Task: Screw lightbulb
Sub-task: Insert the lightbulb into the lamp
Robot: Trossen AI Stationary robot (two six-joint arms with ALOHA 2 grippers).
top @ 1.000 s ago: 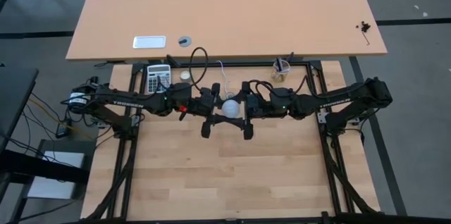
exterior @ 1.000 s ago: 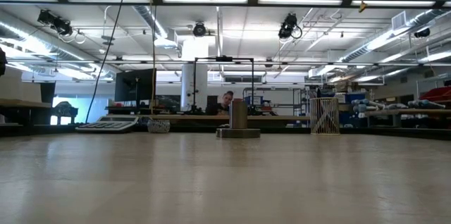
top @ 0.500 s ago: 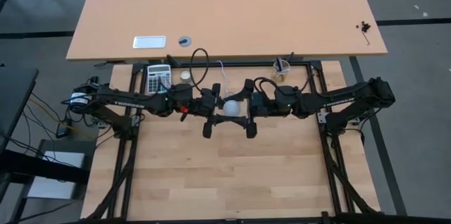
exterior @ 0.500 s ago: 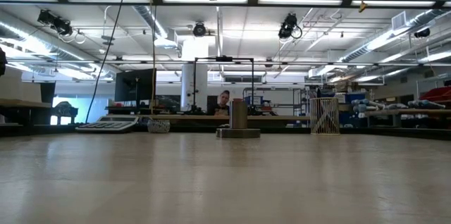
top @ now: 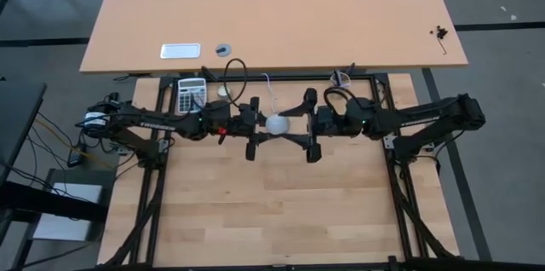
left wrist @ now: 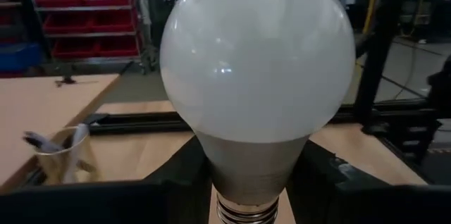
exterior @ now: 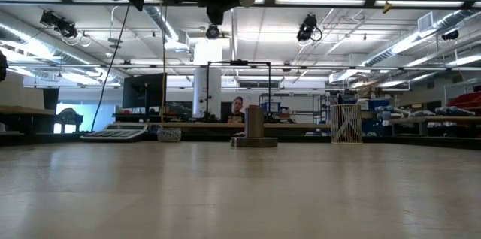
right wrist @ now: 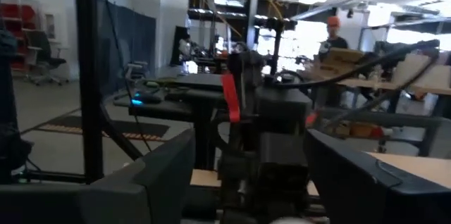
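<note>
High above the bench point(top: 281, 211), the left gripper point(top: 255, 126) grasps the lightbulb point(top: 277, 123) by its neck, while the right gripper point(top: 300, 128), released, flanks the globe.

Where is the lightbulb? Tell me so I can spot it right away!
Look down at the wooden table and find where the two dark robot arms meet over its far half. Between them is the lightbulb, held in the left hand, with the right hand open just beside it. It is the only round white ball there; everything around it is black.
</note>
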